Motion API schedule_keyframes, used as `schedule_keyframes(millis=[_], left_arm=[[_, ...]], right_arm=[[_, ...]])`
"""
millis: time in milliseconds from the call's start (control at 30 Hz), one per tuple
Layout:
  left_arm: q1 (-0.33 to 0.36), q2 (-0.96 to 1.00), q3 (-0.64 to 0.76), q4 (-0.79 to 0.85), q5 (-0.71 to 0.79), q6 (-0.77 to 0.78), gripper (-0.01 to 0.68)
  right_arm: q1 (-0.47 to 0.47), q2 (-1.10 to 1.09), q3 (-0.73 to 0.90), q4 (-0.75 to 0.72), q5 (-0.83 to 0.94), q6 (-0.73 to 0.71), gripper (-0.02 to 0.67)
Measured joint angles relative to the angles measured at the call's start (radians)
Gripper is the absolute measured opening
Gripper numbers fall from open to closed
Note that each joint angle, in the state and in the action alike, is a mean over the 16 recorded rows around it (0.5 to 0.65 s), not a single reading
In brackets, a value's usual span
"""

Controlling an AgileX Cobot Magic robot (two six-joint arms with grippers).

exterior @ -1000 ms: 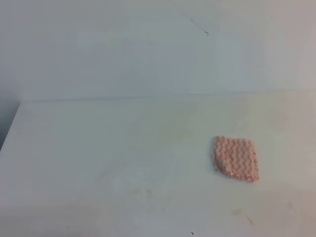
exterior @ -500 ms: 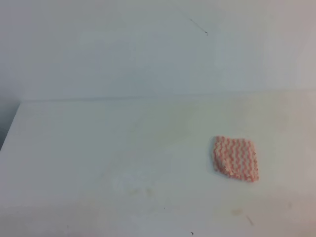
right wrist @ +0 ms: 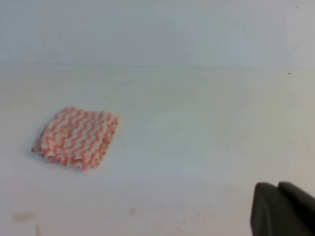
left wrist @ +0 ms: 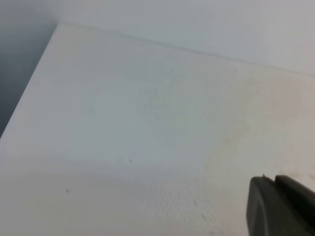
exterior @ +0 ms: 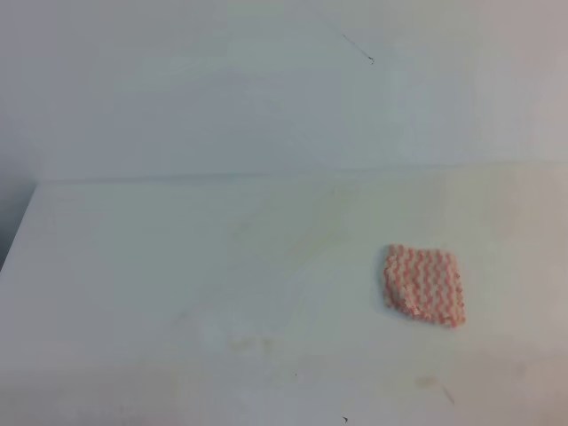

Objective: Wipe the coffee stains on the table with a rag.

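The rag [exterior: 424,284], a pink-and-white zigzag cloth, lies flat on the white table [exterior: 177,257], right of the middle. It also shows in the right wrist view [right wrist: 76,137]. A small faint tan patch, the coffee stain [exterior: 427,382], lies on the table in front of the rag, apart from it; it also shows in the right wrist view [right wrist: 22,216]. No gripper shows in the exterior view. The left gripper [left wrist: 273,179] and the right gripper [right wrist: 276,186] show only as dark finger ends pressed together at the bottom right of their wrist views, empty and away from the rag.
Faint brownish smudges [exterior: 244,342] mark the table left of the middle. The table's left edge [exterior: 19,235] drops to a dark gap. A white wall [exterior: 266,89] rises behind the table's far edge.
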Motion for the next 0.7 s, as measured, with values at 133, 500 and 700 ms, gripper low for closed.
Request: schedule_keyframes(millis=[133, 500, 700], left_arm=[[0.0, 0.0, 0.0, 0.0, 0.0, 0.0, 0.001], [0.0, 0.0, 0.0, 0.0, 0.0, 0.0, 0.001], [0.0, 0.0, 0.0, 0.0, 0.0, 0.0, 0.001]], right_arm=[[0.0, 0.0, 0.0, 0.001, 0.0, 0.0, -0.003], [0.0, 0.001, 0.0, 0.002, 0.0, 0.0, -0.003], [0.0, 0.001, 0.0, 0.002, 0.0, 0.0, -0.003]])
